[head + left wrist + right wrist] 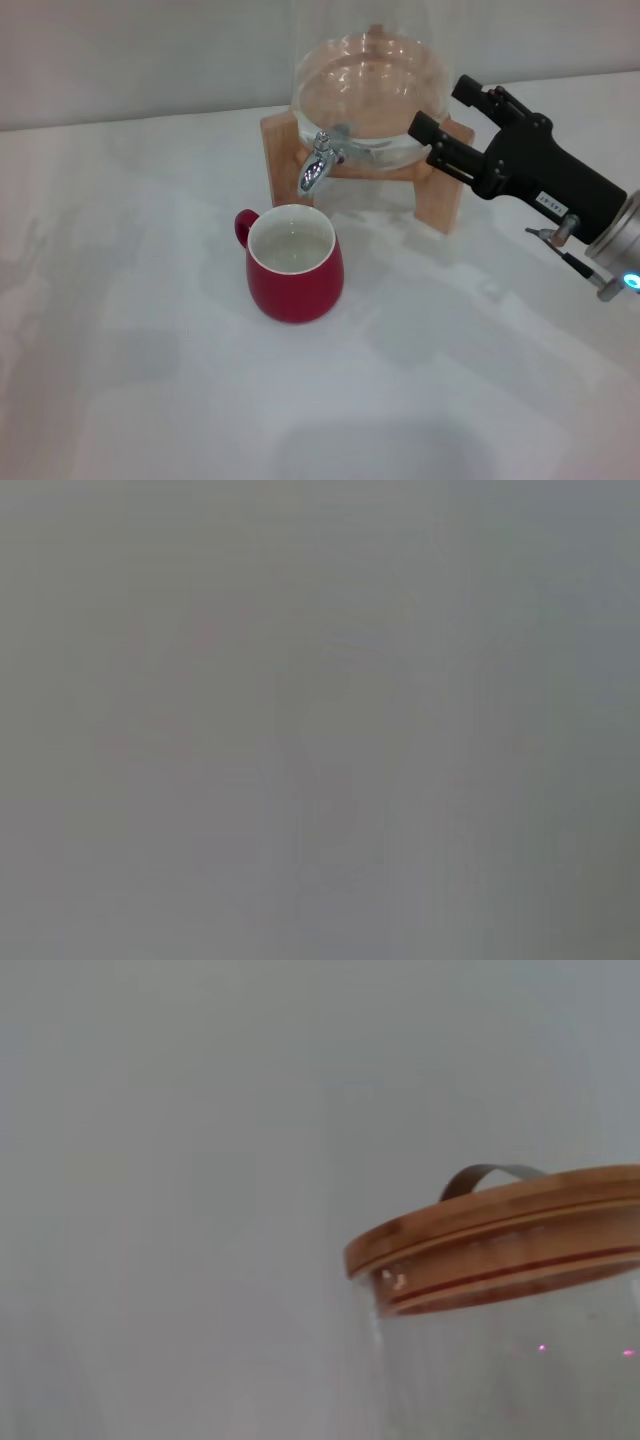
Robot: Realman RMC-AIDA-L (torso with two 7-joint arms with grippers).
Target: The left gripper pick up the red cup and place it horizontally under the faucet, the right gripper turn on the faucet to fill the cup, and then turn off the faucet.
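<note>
right gripper [447, 123] label, txt unreadable

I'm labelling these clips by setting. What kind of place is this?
Probably a lab test bench, not a kitchen: a plain white table, a clear glass water jar on a wooden stand, and one dark red ceramic mug.

right gripper [450, 108]: long matte black body, two blocky black fingers, small white label
wrist: silver-grey ring, blue light, thin dark cable alongside

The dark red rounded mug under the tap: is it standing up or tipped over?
Upright: the dark red rounded mug stands on its base, white inside facing up, handle toward the robot's left.
</note>
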